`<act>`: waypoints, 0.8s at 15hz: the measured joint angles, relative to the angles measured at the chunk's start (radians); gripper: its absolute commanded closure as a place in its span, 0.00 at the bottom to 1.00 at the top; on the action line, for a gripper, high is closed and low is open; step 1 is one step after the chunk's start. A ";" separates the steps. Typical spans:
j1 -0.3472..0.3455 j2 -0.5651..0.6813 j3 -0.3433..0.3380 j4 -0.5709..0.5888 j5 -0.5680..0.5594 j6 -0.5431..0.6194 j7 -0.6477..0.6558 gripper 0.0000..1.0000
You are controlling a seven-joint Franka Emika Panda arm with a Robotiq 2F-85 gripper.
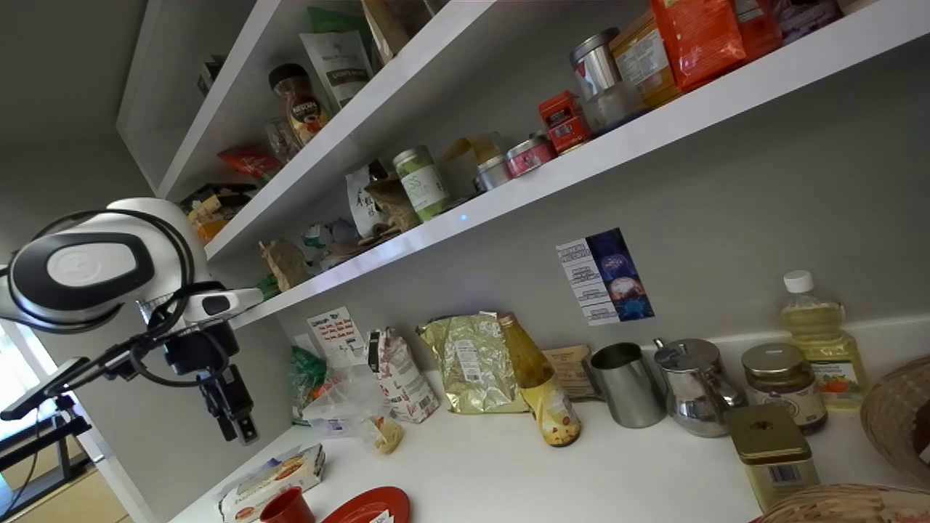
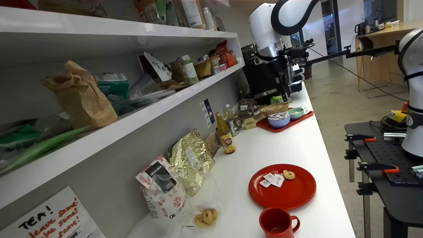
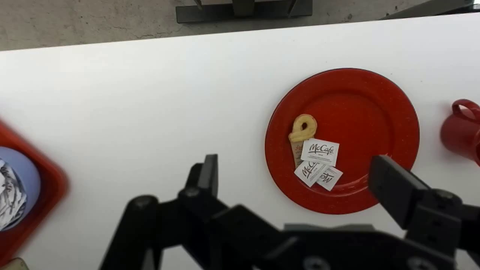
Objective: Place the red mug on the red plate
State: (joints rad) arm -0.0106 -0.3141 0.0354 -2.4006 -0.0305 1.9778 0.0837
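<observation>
A white worktop [image 2: 264, 148] runs along a grey wall [image 2: 115, 178], its outer edge facing a concrete floor [image 2: 327, 109]. The mug [image 2: 277, 224] stands upright near that edge; the wrist view shows it just beside the plate [image 3: 367, 131], with a gap between them. The plate lies near the same edge, carrying packets [image 3: 320, 151] and a looped biscuit [image 3: 300, 133]. Well above the worktop, the fingers [image 3: 397, 191] stand spread wide. Towards the worktop's far end, in an exterior view, a red tray [image 2: 305, 116] bears a blue bowl [image 2: 279, 123] and a green bowl [image 2: 296, 115]. Along the wall edge come a floral bag [image 2: 165, 190], a gold bag [image 2: 190, 160], a bottle [image 2: 226, 137], a metal jug [image 1: 628, 385] and a pot [image 1: 690, 392]. White shelves [image 2: 132, 123] hang over that edge, with a paper bag [image 2: 79, 96] on the lower one, and a sheet [image 2: 53, 219] on the wall is headed "TEA!" Across the floor from the outer edge, a black table [image 2: 381, 196] carries clamps [image 2: 376, 167] and the robot's base [image 2: 415, 135]; farther back in the room stands a wooden counter [image 2: 391, 66].
</observation>
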 measured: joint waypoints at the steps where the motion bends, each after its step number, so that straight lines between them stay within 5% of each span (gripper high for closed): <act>1: 0.000 0.000 0.000 0.000 0.000 0.000 0.000 0.00; 4: 0.005 0.008 0.006 0.000 0.006 0.041 0.023 0.00; 12: 0.090 0.174 0.149 0.068 0.020 0.418 0.248 0.00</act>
State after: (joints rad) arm 0.0791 -0.1399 0.1840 -2.3331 -0.0106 2.3953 0.3316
